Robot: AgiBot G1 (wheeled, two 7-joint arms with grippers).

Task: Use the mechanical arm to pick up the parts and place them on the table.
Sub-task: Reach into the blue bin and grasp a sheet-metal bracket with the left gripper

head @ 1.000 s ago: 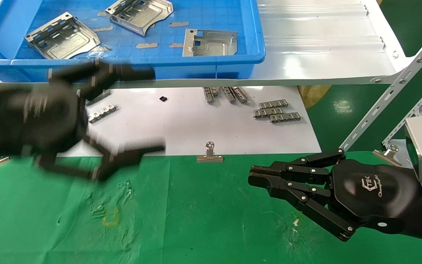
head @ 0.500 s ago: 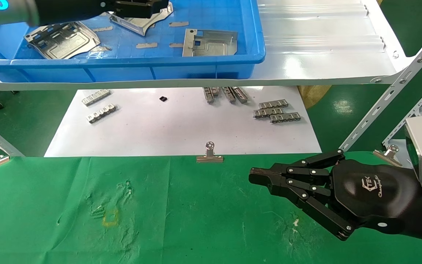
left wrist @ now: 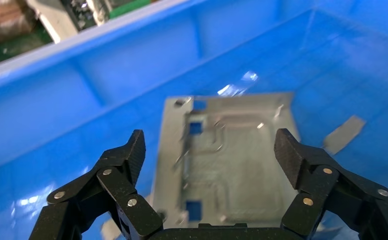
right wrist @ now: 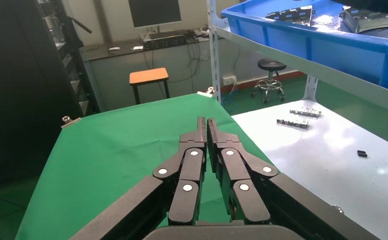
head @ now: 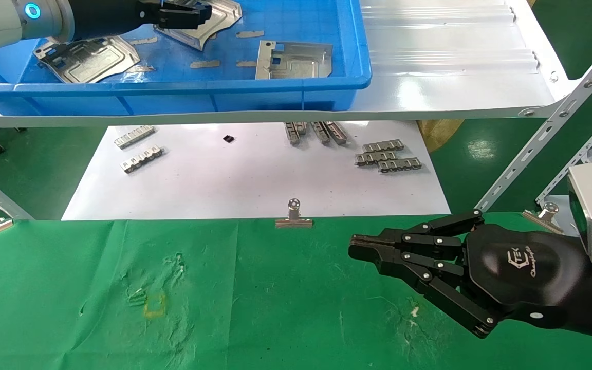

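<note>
Three silver parts lie in a blue bin [head: 172, 85] on the shelf: one at the left [head: 88, 54], one in the middle back [head: 219, 23], one at the right [head: 294, 59]. My left gripper [head: 188, 14] is open and empty inside the bin, over the middle part. In the left wrist view the gripper [left wrist: 210, 150] hovers above that part [left wrist: 231, 165], its fingers spread to either side, not touching it. My right gripper [head: 357, 247] is shut and empty, just above the green table [head: 275, 308] at the right; it also shows in the right wrist view [right wrist: 206, 122].
A white sheet [head: 255, 180] under the shelf carries small toothed strips [head: 388, 156]. Binder clips [head: 294, 216] pin the cloth's far edge. The glossy white shelf [head: 455, 61] and its slotted bracket [head: 548, 139] stand above and to the right.
My left arm has moved from in front of the bin into it, then shifted slightly left over the middle part. The right arm has not moved.
</note>
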